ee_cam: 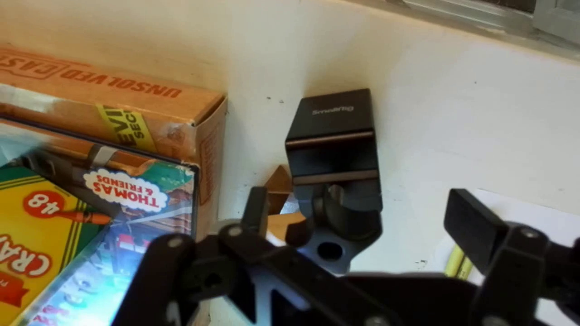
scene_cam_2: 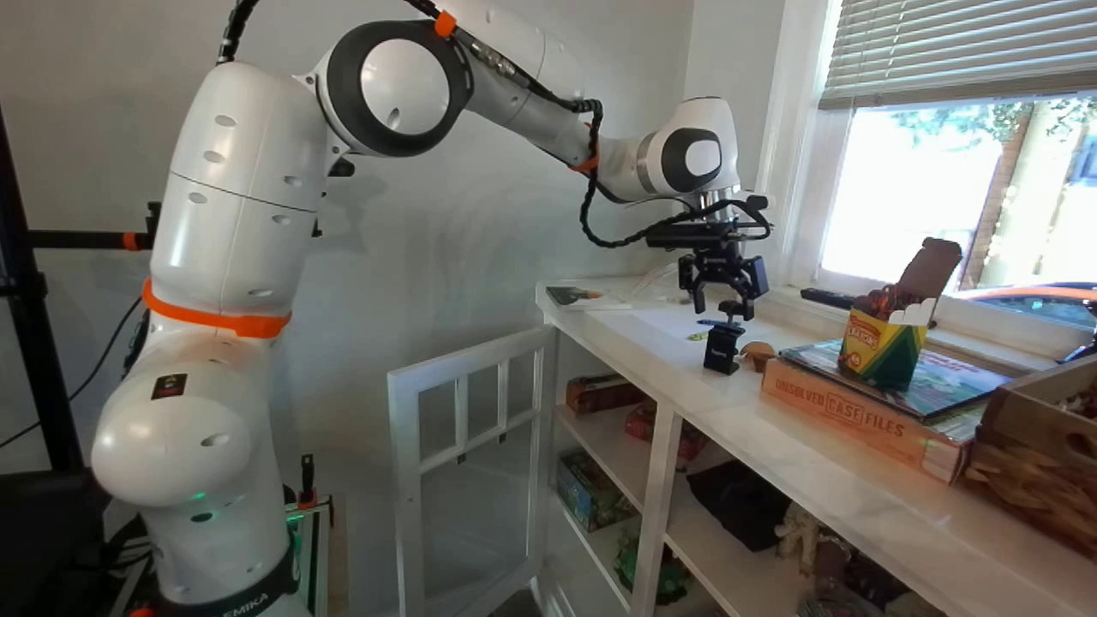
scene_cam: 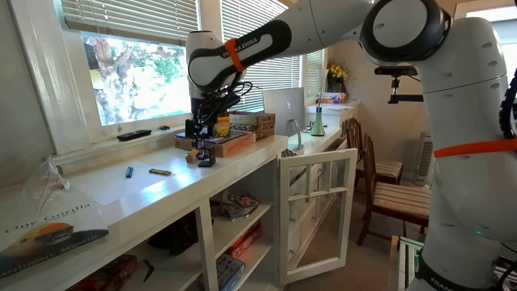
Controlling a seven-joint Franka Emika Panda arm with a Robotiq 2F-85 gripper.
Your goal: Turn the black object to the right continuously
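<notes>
The clamp [scene_cam_2: 722, 350], the black object I'm to turn, stands upright on the counter [ee_cam: 426, 113], near the front edge. It rests on its flat foot with the handle [ee_cam: 351, 222] uppermost; I take that as deliberate, since from above I can straddle the narrow part and twist with the wrist alone. That would also be why the pincer [ee_cam: 364, 215] hangs over it, pointing mostly down. The wood [scene_cam_2: 758, 353] sits just beside the clamp, and the box [scene_cam_2: 844, 420] lies beyond that. Both are probably there by chance, but they crowd one side, so I'd watch for a knock as the wrist turns. On the other side, the paper [scene_cam: 109, 188] and crayons [scene_cam: 160, 172] look out of the way.

My pincer is spread wide and holds nothing. In the wrist view its fingers [ee_cam: 473, 226] stand either side of the handle, a gap showing at each, and I see no contact. The handle lies nearer the finger on the box side, so closing from here might shove the clamp before both sides bear; I'd centre first. Turning continuously likely means grip, twist, release, repeat, and this wide spread suits the pause between grips.
</notes>
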